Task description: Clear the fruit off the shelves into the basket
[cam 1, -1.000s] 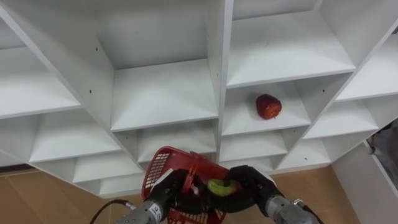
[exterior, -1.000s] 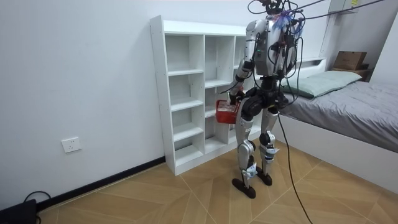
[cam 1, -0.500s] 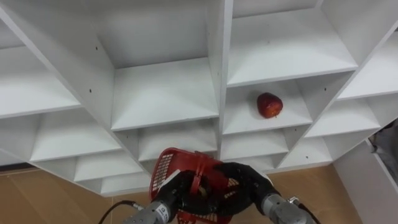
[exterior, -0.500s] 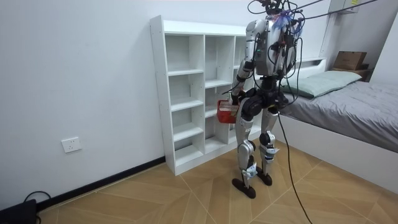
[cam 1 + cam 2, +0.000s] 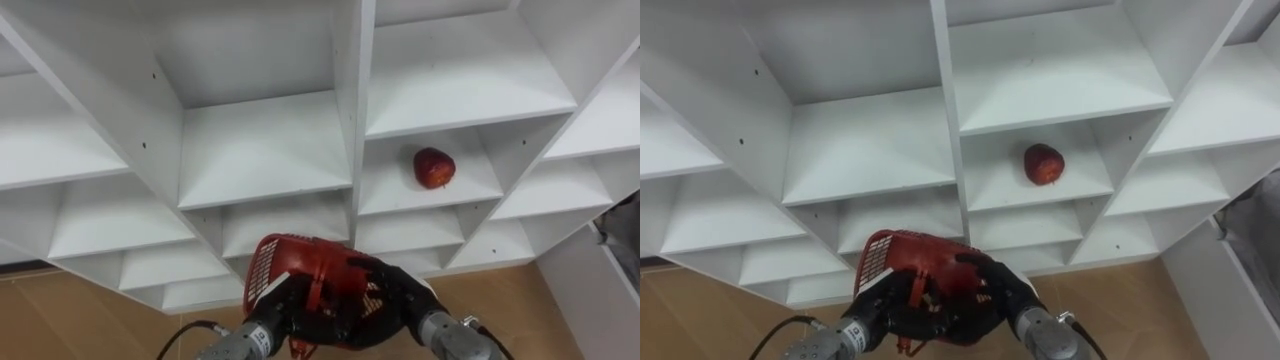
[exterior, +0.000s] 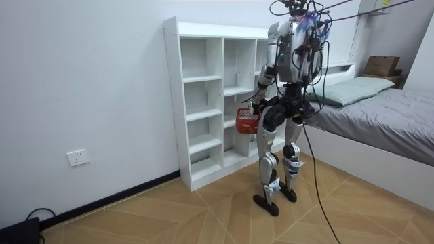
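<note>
A red apple [image 5: 433, 168] lies on a middle shelf of the white closet [image 5: 265, 150], right of its centre upright. Below it, close to my body, I hold a red mesh basket [image 5: 300, 262], tilted toward the shelves. My left hand [image 5: 283, 303] is curled on the basket from the left. My right hand [image 5: 398, 297] lies over the basket's right side with its fingers stretched across the top. What is inside the basket is hidden by my hands. In the room view I stand upright facing the closet [image 6: 203, 102] with the basket [image 6: 247, 120] at hip height.
The other closet compartments [image 5: 865, 140] hold nothing. Wooden floor [image 5: 60, 320] runs under the closet. A bed [image 6: 380, 115] with grey bedding stands behind me at the room view's right, and a bare white wall [image 6: 81, 88] is on the room view's left.
One second ago my right hand held a green fruit above the basket. The hand has gone down onto the basket and its fingers have spread; the fruit is out of sight.
</note>
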Motion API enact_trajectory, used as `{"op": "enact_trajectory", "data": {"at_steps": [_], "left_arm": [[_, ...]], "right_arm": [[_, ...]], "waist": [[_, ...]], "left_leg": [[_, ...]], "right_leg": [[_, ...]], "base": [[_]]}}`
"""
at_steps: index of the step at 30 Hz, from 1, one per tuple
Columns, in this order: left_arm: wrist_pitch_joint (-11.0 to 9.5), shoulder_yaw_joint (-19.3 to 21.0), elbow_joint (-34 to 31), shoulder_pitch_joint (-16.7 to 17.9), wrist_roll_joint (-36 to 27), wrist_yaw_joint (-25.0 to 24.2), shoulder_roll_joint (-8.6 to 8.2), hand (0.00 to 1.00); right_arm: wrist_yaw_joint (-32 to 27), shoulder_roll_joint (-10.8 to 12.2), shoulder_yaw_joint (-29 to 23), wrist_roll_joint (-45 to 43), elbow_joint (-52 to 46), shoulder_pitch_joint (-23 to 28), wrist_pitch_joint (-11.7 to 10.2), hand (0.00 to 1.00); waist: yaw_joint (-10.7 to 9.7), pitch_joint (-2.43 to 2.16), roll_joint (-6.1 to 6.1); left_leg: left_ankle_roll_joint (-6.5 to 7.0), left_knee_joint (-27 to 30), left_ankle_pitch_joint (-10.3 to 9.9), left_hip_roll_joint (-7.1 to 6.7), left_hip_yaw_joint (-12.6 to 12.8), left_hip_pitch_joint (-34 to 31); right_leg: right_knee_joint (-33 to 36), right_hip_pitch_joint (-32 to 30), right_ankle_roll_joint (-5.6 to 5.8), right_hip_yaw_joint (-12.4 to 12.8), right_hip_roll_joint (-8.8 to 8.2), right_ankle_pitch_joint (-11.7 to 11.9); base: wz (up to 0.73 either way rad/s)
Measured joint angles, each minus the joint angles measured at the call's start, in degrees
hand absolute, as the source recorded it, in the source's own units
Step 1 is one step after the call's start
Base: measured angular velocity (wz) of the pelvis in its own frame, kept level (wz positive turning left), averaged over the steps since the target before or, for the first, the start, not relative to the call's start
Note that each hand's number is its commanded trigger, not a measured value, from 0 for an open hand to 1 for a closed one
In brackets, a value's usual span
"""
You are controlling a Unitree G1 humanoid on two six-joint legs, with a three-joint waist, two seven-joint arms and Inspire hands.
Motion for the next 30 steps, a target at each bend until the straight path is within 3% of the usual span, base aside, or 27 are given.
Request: {"op": "enact_trajectory", "data": {"at_steps": [15, 22, 26, 30], "left_arm": [[-0.6, -0.6, 0.5, 0.0, 0.0, 0.1, 1.15, 1.00], [-1.3, -0.1, 1.1, 0.4, -1.3, 0.8, 1.70, 1.00], [-1.5, 1.9, 1.1, 2.5, -1.7, 1.4, 1.75, 1.00], [-1.5, 2.0, 1.1, 3.7, -1.7, 2.7, 2.43, 1.00]], "right_arm": [[-0.7, -0.4, 1.0, -2.5, -1.3, 0.3, 0.0, 0.00], [-3.1, -2.4, 1.0, -6.4, -10.1, 4.6, 0.0, 0.00], [-4.2, -2.9, 0.9, -6.8, -12.4, 5.9, -0.2, 0.00], [-7.5, -2.9, -1.2, -6.6, -14.1, 7.1, -1.4, 0.00]], "waist": [[-0.3, -0.03, -0.79], [-0.2, -0.40, -1.26], [-0.2, -1.02, -1.85], [-0.7, -1.22, -2.55]], "left_leg": [[0.00, -0.2, 0.0, 0.00, 0.0, 2.2], [-0.01, -1.6, 0.0, -0.04, 0.0, 4.1], [-0.03, -3.0, 0.0, 0.11, 2.0, 6.5], [-0.03, -3.2, 0.0, 0.12, 2.3, 7.5]], "right_leg": [[-0.6, 2.1, 0.02, 0.3, 0.16, 0.0], [-1.9, 3.6, 0.23, 0.6, 0.61, 0.2], [-2.2, 4.8, 0.28, 1.9, 0.92, 0.3], [-2.3, 6.0, 0.34, 2.3, 0.87, 0.4]], "base": [[-0.01], [-0.01], [-0.24], [-0.06]]}}
